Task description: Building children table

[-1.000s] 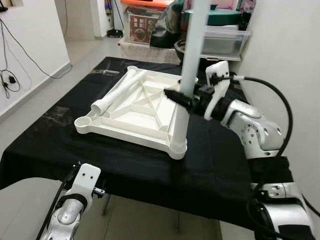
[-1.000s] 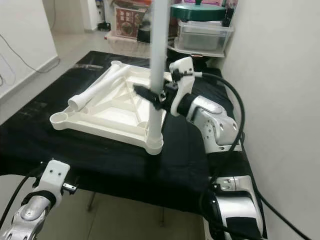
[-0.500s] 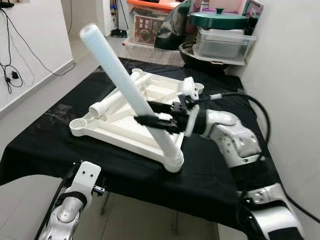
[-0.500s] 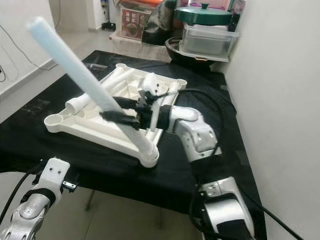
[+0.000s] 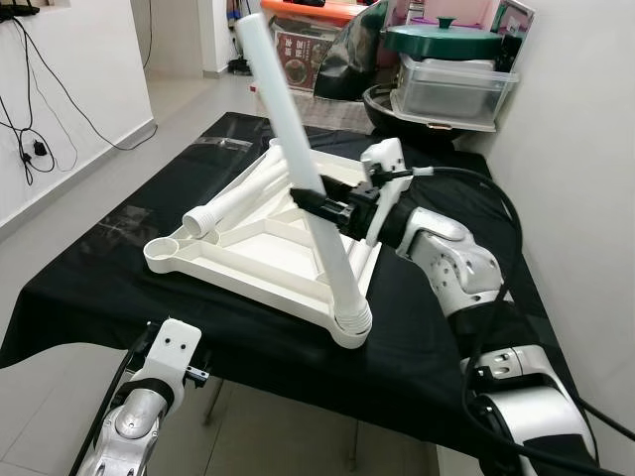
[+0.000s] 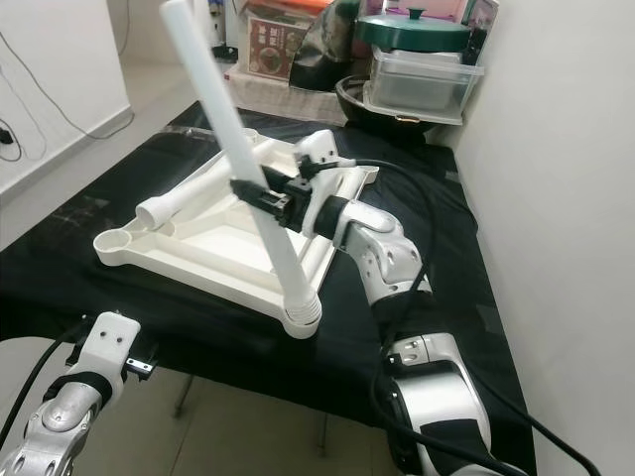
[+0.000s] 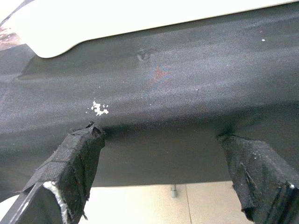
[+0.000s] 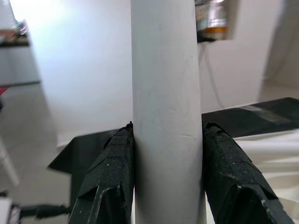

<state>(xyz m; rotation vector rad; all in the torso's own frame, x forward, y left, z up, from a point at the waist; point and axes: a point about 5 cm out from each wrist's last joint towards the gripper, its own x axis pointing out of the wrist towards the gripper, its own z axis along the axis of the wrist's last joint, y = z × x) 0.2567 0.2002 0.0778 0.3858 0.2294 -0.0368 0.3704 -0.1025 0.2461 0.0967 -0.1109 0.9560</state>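
Closest to me, the left gripper point(image 7: 168, 172) hangs below the near edge of the black-draped table point(image 5: 89, 288), its fingers point(image 7: 70, 163) spread apart with nothing between them. On the cloth lies the white tabletop point(image 5: 253, 248), upside down, a loose leg point(image 5: 233, 193) resting across it. At its near corner socket point(image 5: 349, 325) a long white leg point(image 5: 298, 169) rests, not yet seated, tilted toward the robot's left. The right gripper point(image 5: 316, 206) is clamped around it midway up. Beyond, stacked containers with a green lid point(image 5: 442, 40).
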